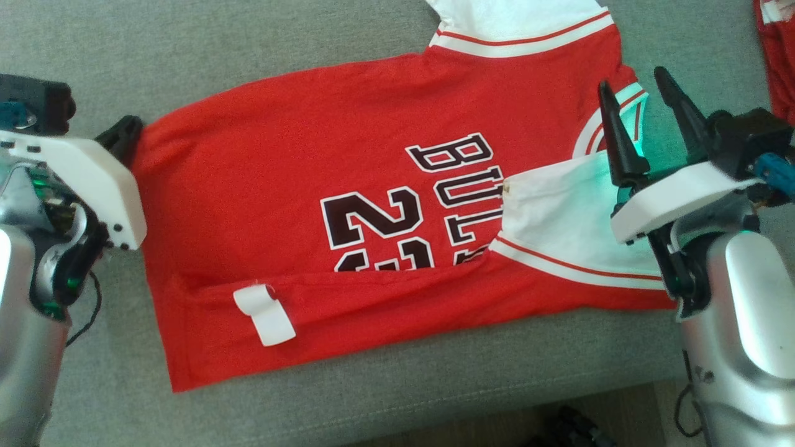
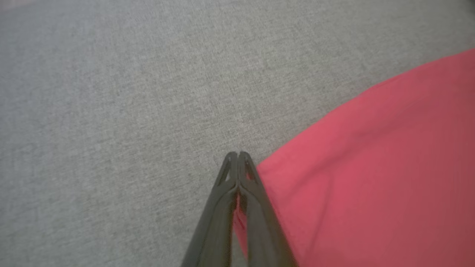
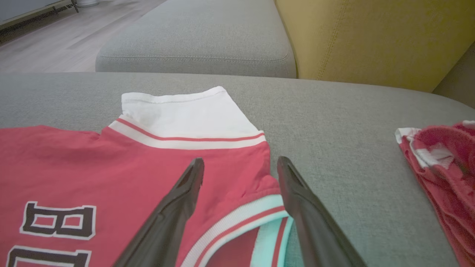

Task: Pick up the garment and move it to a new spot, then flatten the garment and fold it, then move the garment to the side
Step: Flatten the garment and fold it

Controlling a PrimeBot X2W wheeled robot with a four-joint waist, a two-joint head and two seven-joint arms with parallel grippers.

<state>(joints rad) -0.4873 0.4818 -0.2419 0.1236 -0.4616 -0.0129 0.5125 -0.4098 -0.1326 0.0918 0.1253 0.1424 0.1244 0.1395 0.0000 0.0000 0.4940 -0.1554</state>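
1. We see the garment [image 1: 279, 186] [image 2: 371, 167] [image 3: 74, 167], a red jersey with white sleeves, lying flat on the grey sofa seat [image 1: 248, 49] [image 2: 111, 111] [image 3: 334, 111]. The collar end is to the right and the hem to the left.
2. Its near long edge is folded over toward the middle and covers the lower part of the dark number print. A white label [image 1: 264, 313] shows on that fold.
3. One white sleeve sticks out at the far side. The other lies folded onto the chest at the right, touching the dark lettering.
4. The left gripper [image 1: 121, 139] [image 2: 237, 154] is at the far-left corner of the hem with its fingers pressed together. In the left wrist view a strip of red cloth shows between them, so we read it as clamped on the hem edge, tips just past it over grey seat.
5. The right gripper [image 1: 633, 81] [image 3: 241, 160] is over the collar end at the right with its fingers well apart and nothing between them. We can't tell whether the tips touch the cloth.
6. A second red-and-white garment [image 1: 776, 56] [image 3: 441, 163] lies crumpled at the far right, well apart from the jersey.
7. The right wrist view shows a yellow backrest [image 3: 371, 37], another grey cushion [image 3: 193, 37] and wooden floor [image 3: 55, 37] beyond the seat.
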